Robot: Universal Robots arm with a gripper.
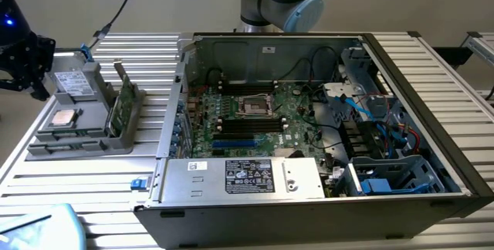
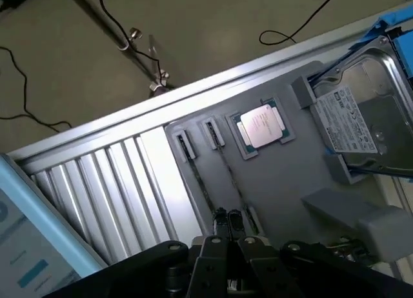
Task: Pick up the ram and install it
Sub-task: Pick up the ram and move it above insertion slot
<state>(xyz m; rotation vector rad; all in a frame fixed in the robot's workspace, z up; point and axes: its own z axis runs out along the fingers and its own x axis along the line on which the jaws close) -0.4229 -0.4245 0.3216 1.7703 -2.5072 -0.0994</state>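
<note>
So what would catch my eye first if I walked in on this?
Most likely the open computer case in the middle of the exterior view, its green motherboard laid bare. On the exterior view's left, a gray tray holds a hard drive, a square processor chip and the ram standing on edge, with the black gripper hovering beside the hard drive.
</note>
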